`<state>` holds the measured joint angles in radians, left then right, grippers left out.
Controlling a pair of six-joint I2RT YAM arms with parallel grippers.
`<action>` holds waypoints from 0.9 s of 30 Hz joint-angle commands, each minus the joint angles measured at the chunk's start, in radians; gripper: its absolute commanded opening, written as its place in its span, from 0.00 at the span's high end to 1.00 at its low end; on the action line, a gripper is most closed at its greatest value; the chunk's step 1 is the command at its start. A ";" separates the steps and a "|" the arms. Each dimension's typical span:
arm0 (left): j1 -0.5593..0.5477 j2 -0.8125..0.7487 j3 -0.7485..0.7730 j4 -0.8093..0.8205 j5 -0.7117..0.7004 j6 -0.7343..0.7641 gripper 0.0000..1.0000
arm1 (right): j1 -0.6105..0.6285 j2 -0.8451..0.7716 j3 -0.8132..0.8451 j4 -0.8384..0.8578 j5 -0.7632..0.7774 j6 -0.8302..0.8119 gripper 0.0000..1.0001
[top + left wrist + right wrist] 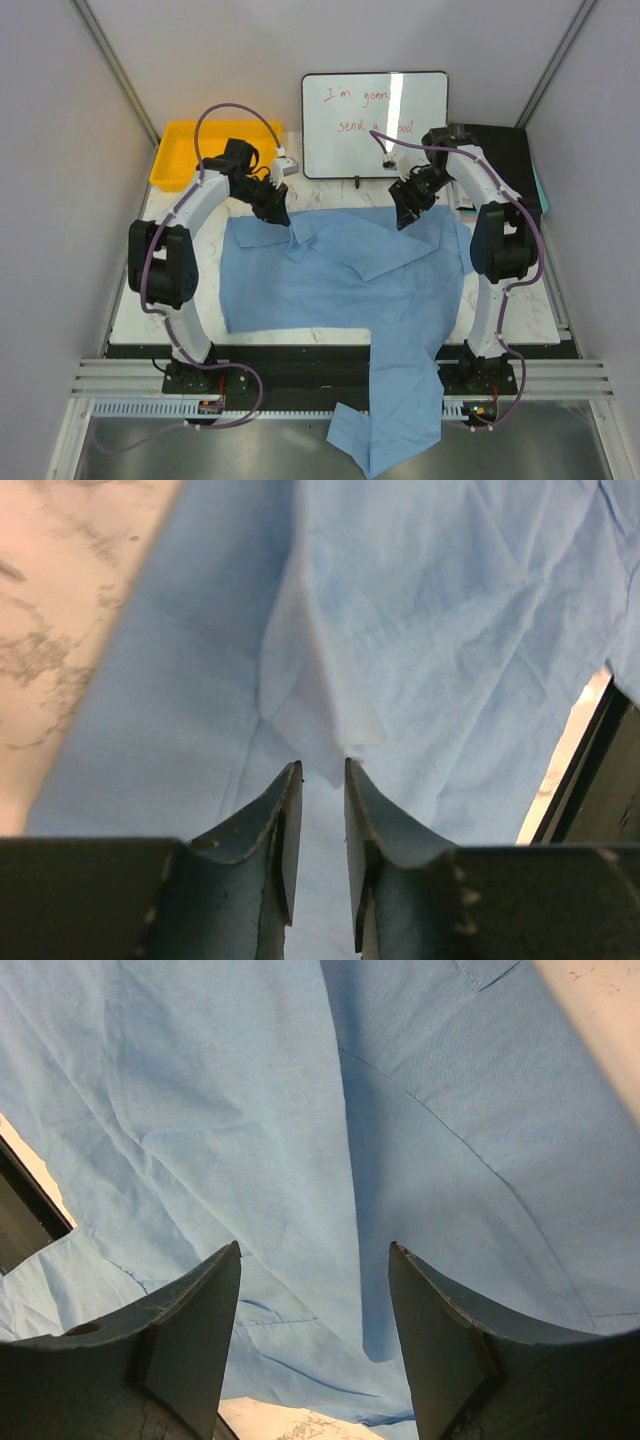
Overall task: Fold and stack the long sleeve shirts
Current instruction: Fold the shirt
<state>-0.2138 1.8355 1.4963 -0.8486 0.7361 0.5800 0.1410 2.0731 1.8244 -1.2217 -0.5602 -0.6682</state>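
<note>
Although most of the long sleeve shirt (340,280) is laid flat and open on the desk (330,192), one long portion is draped over the near edge, where it hangs down between the two arm bases. The cloth is light blue and thin, and it is creased by several shallow folds near its far edge. Whether the hanging portion is a sleeve cannot be told.

At the far left corner of the shirt, the left fingers (265,830) are held just above the cloth. In the left wrist view they are parted by only a narrow gap, and no cloth is pinched in it. A paler, pointed fold of the shirt is seen directly ahead of the tips.

At the far right edge of the shirt, the right fingers (190,1310) are pointed down at the cloth. In the right wrist view they are spread wide, and nothing is held between them. A long crease in the cloth is seen running under the gap.

Beyond the shirt, a whiteboard (375,125) with red handwriting is propped at the far edge of the desk. A yellow tray (180,150) is placed at the far left corner, well apart from the shirt.
</note>
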 commanded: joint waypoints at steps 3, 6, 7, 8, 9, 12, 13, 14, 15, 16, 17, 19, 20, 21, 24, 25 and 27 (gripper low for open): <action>0.139 0.106 0.091 0.016 0.126 -0.210 0.51 | 0.002 0.004 -0.017 0.018 -0.023 0.027 0.32; 0.148 0.107 0.047 0.023 0.167 -0.261 0.32 | 0.002 -0.007 -0.011 0.019 -0.021 0.035 0.32; 0.149 0.099 0.007 0.045 0.170 -0.287 0.30 | -0.001 -0.016 -0.010 0.022 -0.017 0.041 0.32; 0.151 0.090 -0.017 0.106 0.167 -0.322 0.29 | 0.000 -0.022 -0.008 0.022 -0.015 0.044 0.32; 0.151 0.067 -0.040 0.123 0.175 -0.363 0.28 | -0.001 -0.027 -0.008 0.021 -0.015 0.045 0.32; 0.149 -0.004 -0.154 0.215 0.233 -0.361 0.22 | -0.001 -0.051 -0.023 0.016 -0.021 0.051 0.32; 0.149 -0.080 -0.248 0.252 0.235 -0.352 0.21 | 0.000 -0.062 -0.030 0.016 -0.021 0.050 0.32; 0.151 -0.120 -0.296 0.281 0.227 -0.318 0.20 | -0.003 -0.067 -0.034 0.017 -0.023 0.051 0.32; 0.149 -0.155 -0.341 0.337 0.220 -0.301 0.17 | -0.001 -0.068 -0.042 0.016 -0.024 0.051 0.32; 0.146 -0.218 -0.407 0.356 0.204 -0.278 0.16 | -0.001 -0.067 -0.042 0.014 -0.026 0.051 0.32; 0.143 -0.240 -0.428 0.373 0.168 -0.223 0.15 | -0.001 -0.065 -0.042 0.011 -0.026 0.050 0.32; 0.128 -0.271 -0.471 0.376 0.154 -0.131 0.16 | -0.003 -0.062 -0.042 0.007 -0.030 0.047 0.32; 0.120 -0.298 -0.488 0.375 0.135 -0.021 0.17 | -0.004 -0.061 -0.042 0.007 -0.030 0.047 0.32; 0.113 -0.312 -0.508 0.375 0.138 0.035 0.19 | -0.004 -0.061 -0.040 0.005 -0.032 0.045 0.32; 0.021 -0.401 -0.609 0.407 0.024 0.272 0.21 | -0.004 -0.057 -0.039 0.002 -0.032 0.047 0.32; -0.031 -0.442 -0.708 0.551 -0.018 0.300 0.21 | -0.004 -0.057 -0.040 0.004 -0.030 0.045 0.32; -0.076 -0.557 -0.821 0.733 -0.130 0.340 0.18 | -0.006 -0.056 -0.045 0.004 -0.030 0.045 0.32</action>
<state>-0.1905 1.4334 0.8593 -0.4152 0.7914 0.6582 0.1398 2.0602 1.7859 -1.2156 -0.5674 -0.6239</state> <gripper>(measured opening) 0.798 0.681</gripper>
